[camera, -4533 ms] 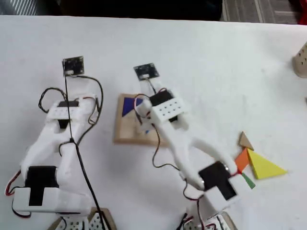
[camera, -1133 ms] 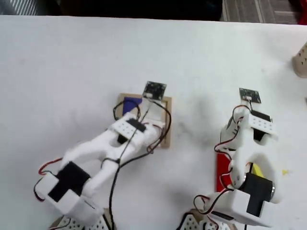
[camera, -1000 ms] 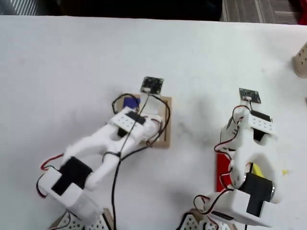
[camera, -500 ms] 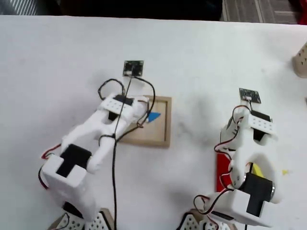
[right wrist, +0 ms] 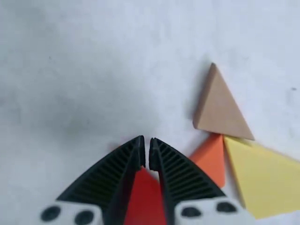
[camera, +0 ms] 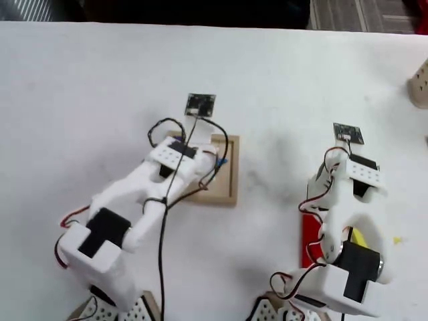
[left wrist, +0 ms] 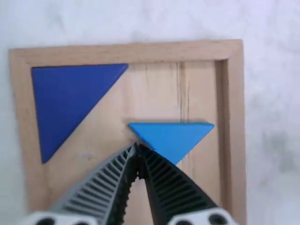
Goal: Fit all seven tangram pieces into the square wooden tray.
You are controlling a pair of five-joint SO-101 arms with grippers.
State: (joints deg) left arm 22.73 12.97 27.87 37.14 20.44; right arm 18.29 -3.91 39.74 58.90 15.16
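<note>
White table (camera: 100,80), matte, faint grey smudges. Square wooden tray (camera: 231,175) flat near middle. Loose pieces in cluster well apart from tray, toward the right arm's side: tan triangle (right wrist: 219,105), orange piece (right wrist: 211,157) touching its corner, yellow triangle (right wrist: 262,178) edge to edge with orange, red piece (right wrist: 146,199) just beside orange. Perforated tan block (camera: 420,83) at far right edge. Perforated base plates (camera: 114,309) at near edge.

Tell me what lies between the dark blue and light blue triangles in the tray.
Nothing but bare tray floor, shown in the left wrist view.
</note>
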